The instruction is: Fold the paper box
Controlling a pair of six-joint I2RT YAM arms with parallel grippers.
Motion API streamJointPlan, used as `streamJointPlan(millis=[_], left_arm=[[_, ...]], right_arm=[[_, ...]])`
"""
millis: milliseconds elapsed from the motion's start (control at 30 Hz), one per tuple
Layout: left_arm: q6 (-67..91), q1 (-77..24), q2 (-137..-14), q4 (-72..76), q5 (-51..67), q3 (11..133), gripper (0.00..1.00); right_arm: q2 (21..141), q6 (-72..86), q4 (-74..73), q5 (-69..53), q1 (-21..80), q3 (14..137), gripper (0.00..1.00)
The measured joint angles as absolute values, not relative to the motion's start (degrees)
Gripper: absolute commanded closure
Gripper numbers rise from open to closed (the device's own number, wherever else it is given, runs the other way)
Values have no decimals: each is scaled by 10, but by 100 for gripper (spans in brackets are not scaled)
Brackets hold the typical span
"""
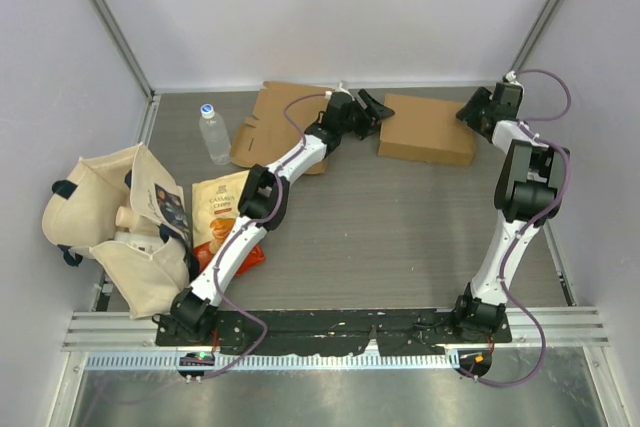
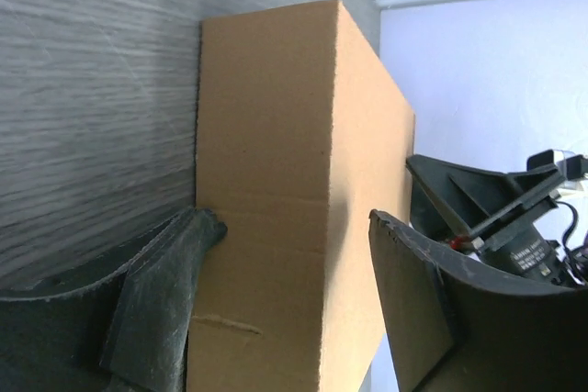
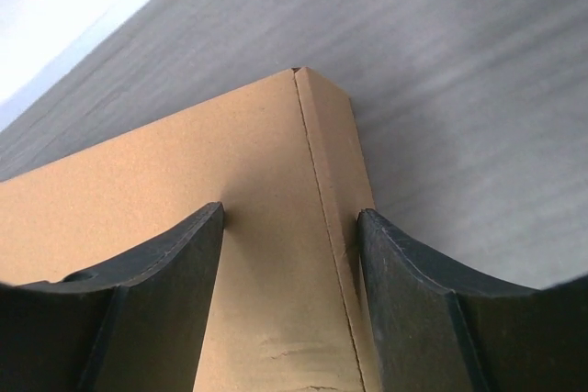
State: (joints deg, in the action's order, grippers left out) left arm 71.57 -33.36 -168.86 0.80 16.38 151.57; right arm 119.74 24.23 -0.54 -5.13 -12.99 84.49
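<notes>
1. The box [image 1: 428,129] lies at the far side of the table [image 1: 400,237], right of centre. It looks closed up into a low brown block, long side across my view. I judge the folding close to done, with squaring and pressing left.
2. A second piece of cardboard [image 1: 272,125] lies flat to the left of the box and apart from it. I leave it alone.
3. Step in hand, as I read it: brace the box from both ends and press the last seams flush.
4. To do it well, I keep both arms level with each other so the box does not twist or slide toward the back wall. I push in slowly and evenly, and I watch the corner seam in the right wrist view for gaps.
5. Left gripper [image 1: 372,110]: at the box's left end. Its fingers [image 2: 156,291] stand wide apart with the box end between them. One tip touches the box face; I cannot tell whether the other presses.
6. Right gripper [image 1: 472,110]: at the box's right end. Its fingers [image 3: 156,300] stand apart over the corner, one over the top face and one past the side edge. Contact I cannot tell.
7. Risk: an uneven shove could dent the cardboard or spring a flap.
</notes>
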Motion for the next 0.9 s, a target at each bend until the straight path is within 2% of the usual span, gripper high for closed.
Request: streamJointPlan(millis=[133, 300, 433, 500, 600, 667, 767, 867, 900], left_arm=[[713, -334, -1690, 30, 136, 1517, 28], [686, -329, -1685, 14, 144, 1528, 14], [629, -321, -1627, -57, 176, 1490, 12], [589, -317, -1571, -107, 182, 1454, 10], [524, -312, -1400, -183, 157, 1313, 5], [487, -310, -1245, -200, 119, 1181, 2], [452, -307, -997, -211, 53, 1001, 0], [426, -306, -785, -227, 1, 888, 0], [414, -304, -725, -240, -16, 859, 0]], right_arm=[[1253, 235, 27, -84, -133, 905, 32], [1286, 229, -4, -90, -137, 966, 19], [1287, 199, -152, 18, -131, 1084, 17], [1286, 182, -215, 93, -121, 1161, 8], [1243, 144, -257, 256, -83, 1202, 3], [1195, 135, -270, 307, -30, 1179, 3], [1115, 180, -251, 270, 89, 1087, 4], [1057, 254, -164, 182, 209, 935, 6], [1058, 263, -152, 171, 252, 917, 8]])
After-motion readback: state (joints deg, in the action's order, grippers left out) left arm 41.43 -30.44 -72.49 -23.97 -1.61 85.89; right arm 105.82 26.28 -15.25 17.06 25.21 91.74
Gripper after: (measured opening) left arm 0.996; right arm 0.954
